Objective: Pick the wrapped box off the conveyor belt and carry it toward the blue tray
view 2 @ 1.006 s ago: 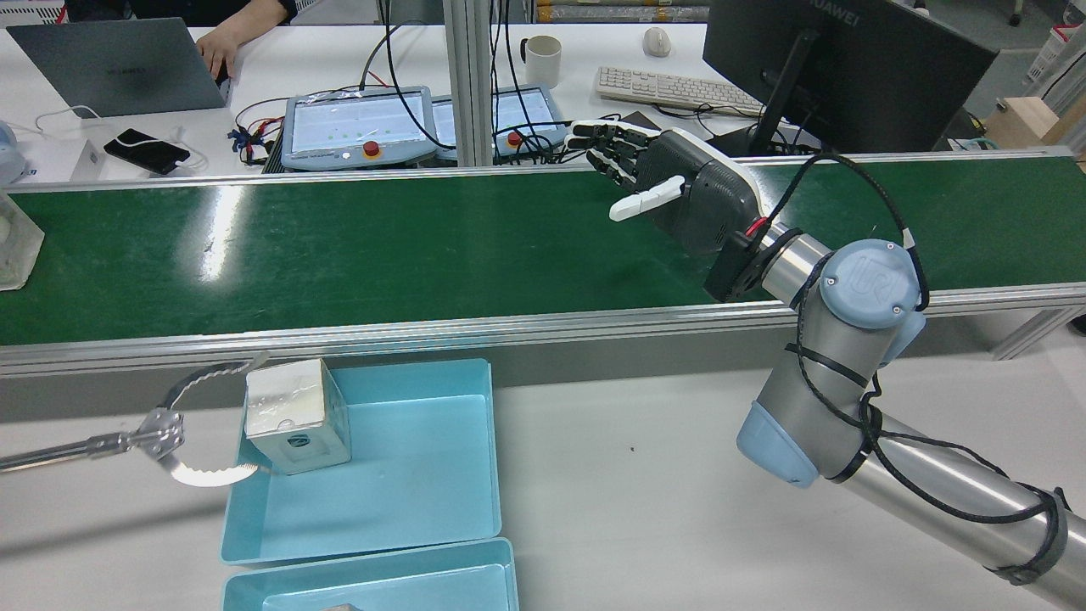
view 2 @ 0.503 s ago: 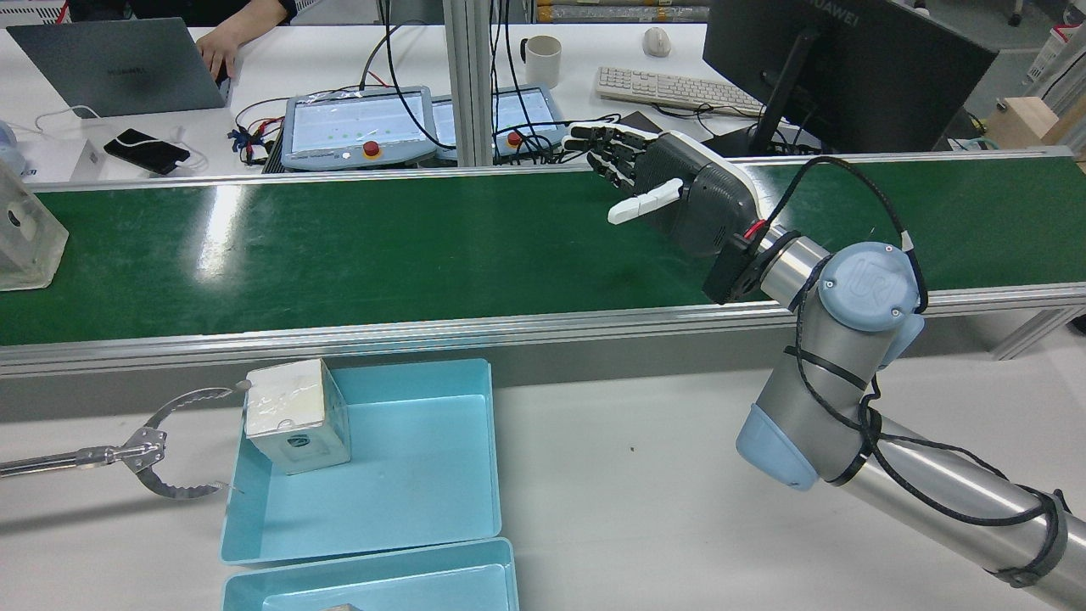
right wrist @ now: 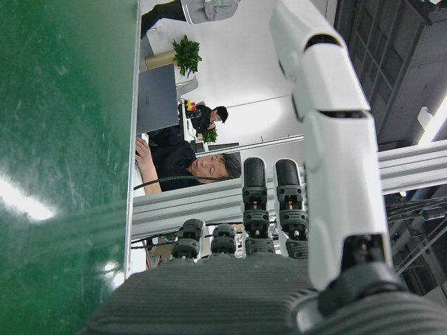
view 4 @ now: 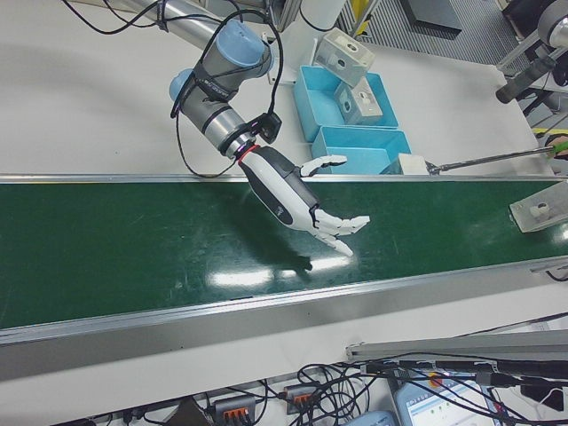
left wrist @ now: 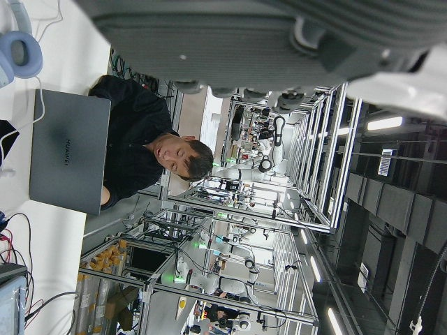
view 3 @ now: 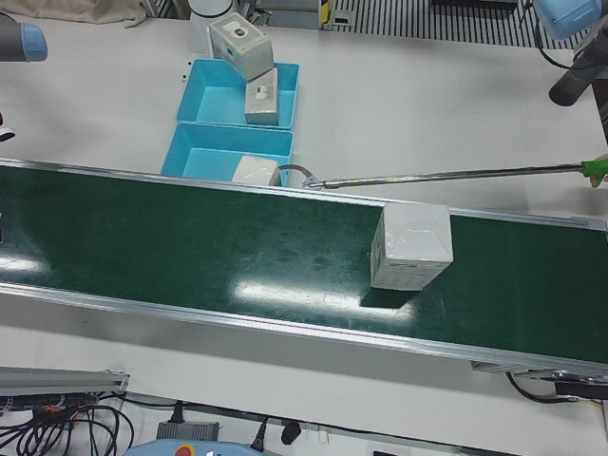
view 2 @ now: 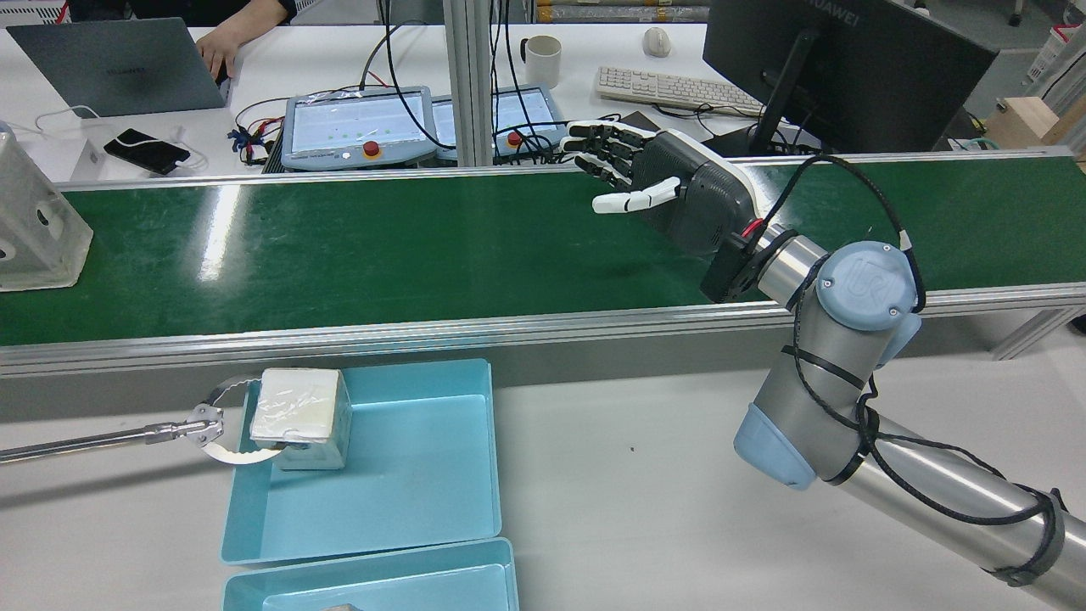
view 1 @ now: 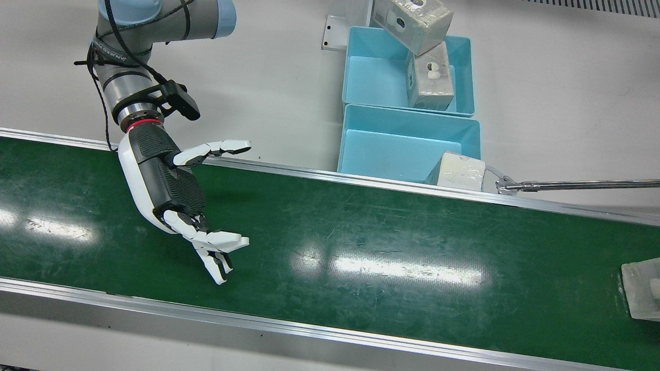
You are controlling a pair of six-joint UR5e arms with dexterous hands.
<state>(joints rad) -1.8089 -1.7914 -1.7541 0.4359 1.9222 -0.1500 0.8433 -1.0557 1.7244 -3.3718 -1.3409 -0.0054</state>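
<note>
Nothing is picked yet: my right hand [view 2: 670, 191] hovers over the belt [view 2: 382, 246], fingers [view 1: 216, 257] wide and empty, the box [view 3: 410, 247] well upstream.

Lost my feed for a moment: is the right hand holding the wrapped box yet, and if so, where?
No. The right hand is open and empty above the conveyor belt. The wrapped box sits untouched farther along the belt.
</note>
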